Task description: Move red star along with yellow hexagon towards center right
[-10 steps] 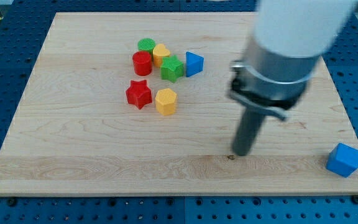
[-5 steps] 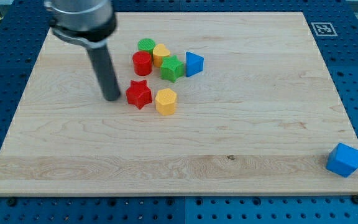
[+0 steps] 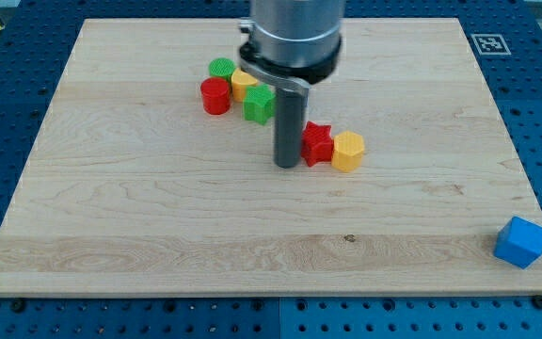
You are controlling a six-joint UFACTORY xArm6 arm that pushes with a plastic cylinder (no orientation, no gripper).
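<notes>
While pressed against the red star [image 3: 318,143] from its left, my tip [image 3: 286,165] sits just right of frame centre; bare rod, nothing held, no jaws to open. Star touches yellow hexagon [image 3: 348,152] on its right, both near mid-board, slightly right of centre. Upper left of them: red cylinder [image 3: 215,96], green block [image 3: 221,68], yellow block [image 3: 243,83], green block w/ ridged sides [image 3: 259,104], clustered, partly hidden behind rod. Blue cube [image 3: 519,241] at lower right corner of board [image 3: 111,235], close to edge.
</notes>
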